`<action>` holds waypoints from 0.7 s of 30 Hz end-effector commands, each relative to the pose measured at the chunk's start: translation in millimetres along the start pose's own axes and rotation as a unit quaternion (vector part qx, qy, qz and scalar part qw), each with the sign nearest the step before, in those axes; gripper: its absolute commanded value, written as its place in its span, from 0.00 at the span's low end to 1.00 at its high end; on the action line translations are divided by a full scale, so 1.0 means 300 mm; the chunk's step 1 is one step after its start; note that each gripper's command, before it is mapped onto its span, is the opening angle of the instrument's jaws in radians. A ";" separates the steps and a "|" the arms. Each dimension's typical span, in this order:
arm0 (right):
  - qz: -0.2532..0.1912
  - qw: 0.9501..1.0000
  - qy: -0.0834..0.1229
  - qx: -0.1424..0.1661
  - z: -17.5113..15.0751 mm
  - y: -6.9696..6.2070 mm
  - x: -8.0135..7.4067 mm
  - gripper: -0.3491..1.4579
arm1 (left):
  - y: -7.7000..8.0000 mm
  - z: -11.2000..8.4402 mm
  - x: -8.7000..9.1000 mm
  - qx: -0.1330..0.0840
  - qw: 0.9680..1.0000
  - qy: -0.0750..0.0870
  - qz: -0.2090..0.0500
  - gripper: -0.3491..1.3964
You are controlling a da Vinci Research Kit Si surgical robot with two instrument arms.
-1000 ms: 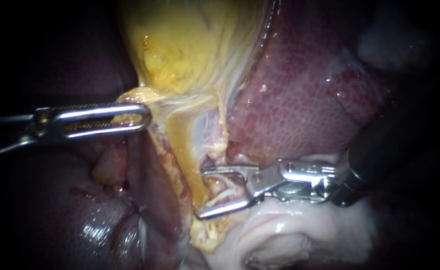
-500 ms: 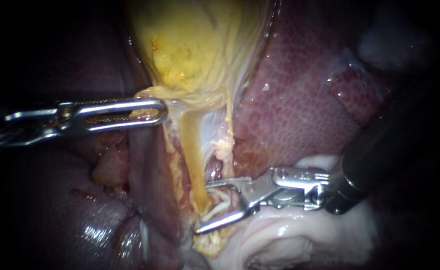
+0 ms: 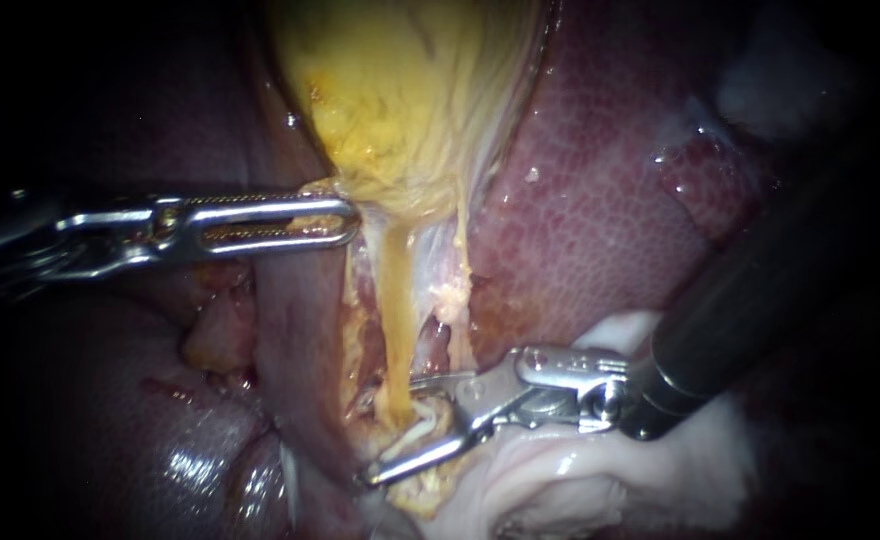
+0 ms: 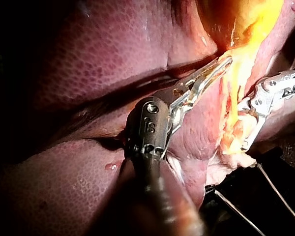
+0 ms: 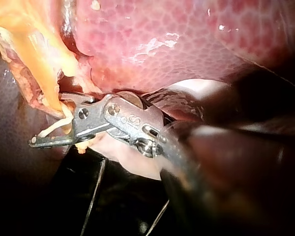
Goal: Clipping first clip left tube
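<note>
Left tube [image 3: 396,320] vertical below gallbladder [image 3: 410,90]

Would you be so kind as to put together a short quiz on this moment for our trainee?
1. True or false: the left instrument has its jaws shut on the lower end of the gallbladder.
2. What lies between the open jaws of the right instrument? A. the gallbladder's body. B. the yellow tube. C. nothing at all.
3. Fill in: the mottled red organ beside the gallbladder is the ____.
Key: 1 true; 2 B; 3 liver.
</note>
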 end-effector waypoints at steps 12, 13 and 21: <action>0.008 0.999 -0.008 0.032 0.000 -0.0010 0.0000 0.41 | 0.0052 -0.0003 0.0009 -0.001 1.000 0.005 0.009 0.00; 0.008 0.999 -0.008 0.032 0.000 -0.0008 0.0000 0.41 | 0.0050 -0.0001 0.0010 -0.001 1.000 0.005 0.009 0.00; 0.034 0.999 -0.013 0.033 -0.002 0.0010 -0.0011 0.00 | 0.0034 0.0003 0.0012 -0.002 1.000 0.004 0.009 0.00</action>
